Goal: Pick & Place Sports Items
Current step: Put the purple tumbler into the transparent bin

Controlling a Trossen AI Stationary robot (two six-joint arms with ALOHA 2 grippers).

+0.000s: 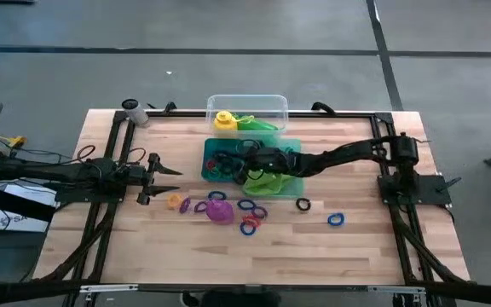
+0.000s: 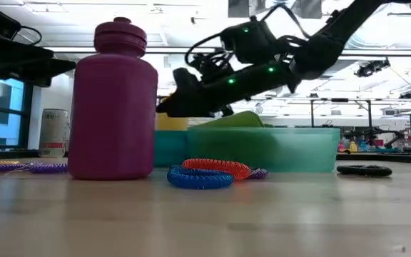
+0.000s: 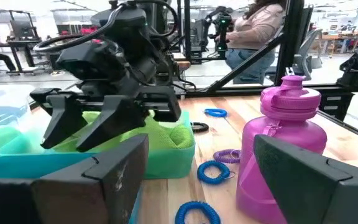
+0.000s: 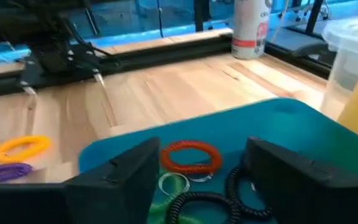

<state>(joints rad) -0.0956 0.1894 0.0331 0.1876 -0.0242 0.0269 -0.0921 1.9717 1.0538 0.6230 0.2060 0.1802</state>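
— While the right gripper (image 1: 247,162) hangs over the teal tray (image 1: 292,183), its fingers stand apart w/ nothing between them; see that?

— Yep, released. Just under it, in the tray's left part, there's a red ring (image 4: 190,157), some black rings (image 4: 194,202) and a pale one (image 4: 173,182). A lime-green cloth (image 1: 267,181) lies in the other part, beside the gripper.

— And behind the tray?

— Clear tub (image 1: 273,105) w/ the yellow bottle (image 1: 223,120) and a green bottle (image 1: 257,124) inside.

— Purple bottle (image 1: 220,210)?

— Upright on the desk (image 1: 356,256), in front of the tray. Around it: purple rings (image 1: 201,205), an orange-yellow one (image 1: 175,201), then blue (image 1: 246,205) and red (image 1: 248,225) ones close together. A black ring (image 1: 303,204) and a blue one (image 1: 336,220) lie further to the right, apart from the rest.

— Left gripper (image 1: 174,170)?

— Over the desk at the left, well apart from the tray, fingers spread, holding nothing. White can (image 1: 133,111) at the far left corner. A person (image 3: 253,31) stands beyond the desk.
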